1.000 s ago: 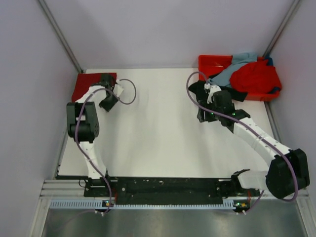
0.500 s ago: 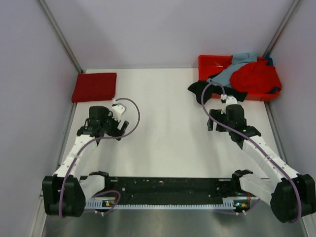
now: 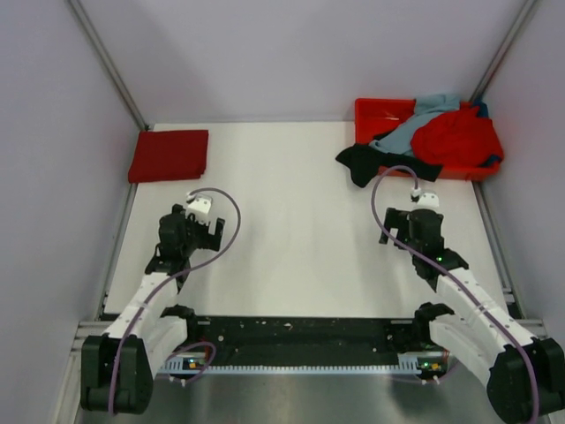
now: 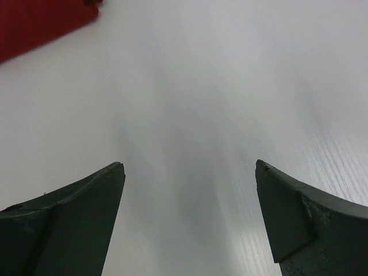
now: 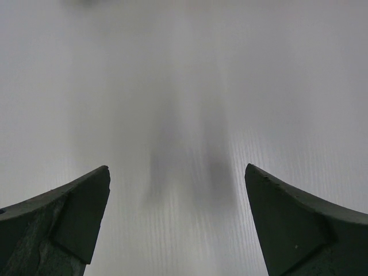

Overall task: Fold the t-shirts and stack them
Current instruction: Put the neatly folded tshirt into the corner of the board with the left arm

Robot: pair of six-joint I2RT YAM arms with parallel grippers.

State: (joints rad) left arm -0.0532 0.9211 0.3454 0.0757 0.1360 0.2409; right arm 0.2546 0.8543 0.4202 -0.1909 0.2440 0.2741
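The dark crimson t-shirt [image 3: 169, 155] lies folded at the table's [image 3: 291, 247] far-left corner. The bright red t-shirt [image 3: 456, 137] and grey-blue t-shirt [image 3: 422, 119] heap in the far-right tray [image 3: 374, 109]; the black t-shirt [image 3: 372, 162] seemingly spills out. The left gripper [image 4: 190, 167] and right gripper [image 5: 176, 168] hover, jaws wide, empty.

even, bright overhead light; soft shadows and streaky blur on the table [image 5: 184, 86] in wrist views

Middle of the white table [image 3: 291, 230] lies open; folded crimson t-shirt [image 3: 169, 155] fills far-left corner, heaped tray [image 3: 371, 109] far-right
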